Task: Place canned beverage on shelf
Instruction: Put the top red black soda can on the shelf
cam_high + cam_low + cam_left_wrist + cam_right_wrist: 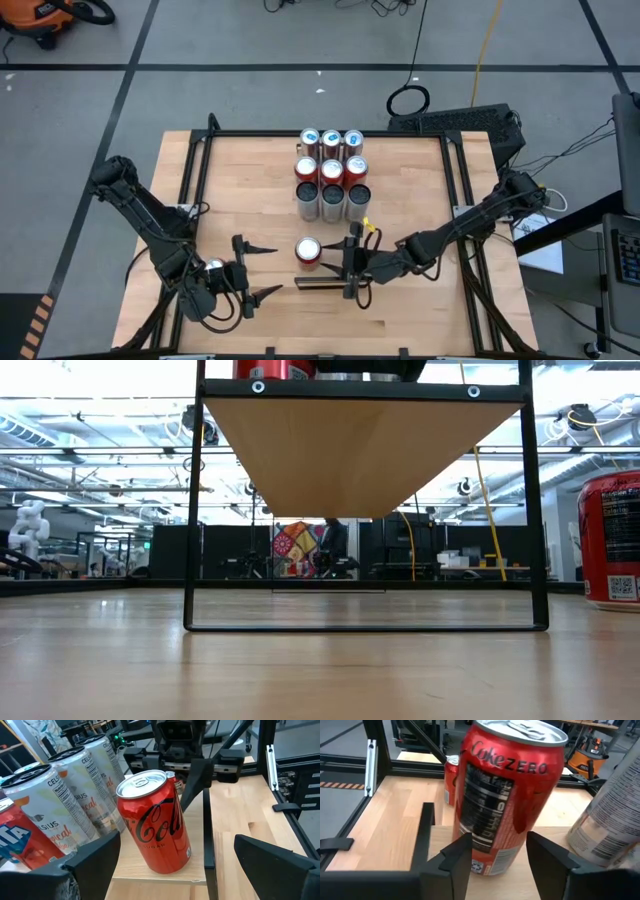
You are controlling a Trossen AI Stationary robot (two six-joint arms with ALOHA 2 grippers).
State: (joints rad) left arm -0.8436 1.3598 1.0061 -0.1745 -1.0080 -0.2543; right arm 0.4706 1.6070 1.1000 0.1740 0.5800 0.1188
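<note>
1. We see the shelf (322,215) as a raised pale wood panel on a dark frame over the table (240,180); its height explains why the low view looks under it and catches only can bottoms above its edge.
2. Nine cans (331,172) stand packed in three rows at the shelf's far end, which we judge leaves the near end free for new arrivals.
3. The red Coke Zero can (308,250) stands upright on the shelf's near end, apart from the rows, with a second red can (451,772) just beyond it in the right wrist view.
4. The right gripper (352,262) sits just right of that can, level with it. In its wrist view the two fingers (454,857) flank the can's lower body, close to its sides; we cannot tell whether they are touching it.
5. The left gripper (258,270) waits to the can's left and slightly nearer, its fingers spread wide and holding nothing, well clear of the can.
6. We judge the can already sits where the task wants it.
</note>
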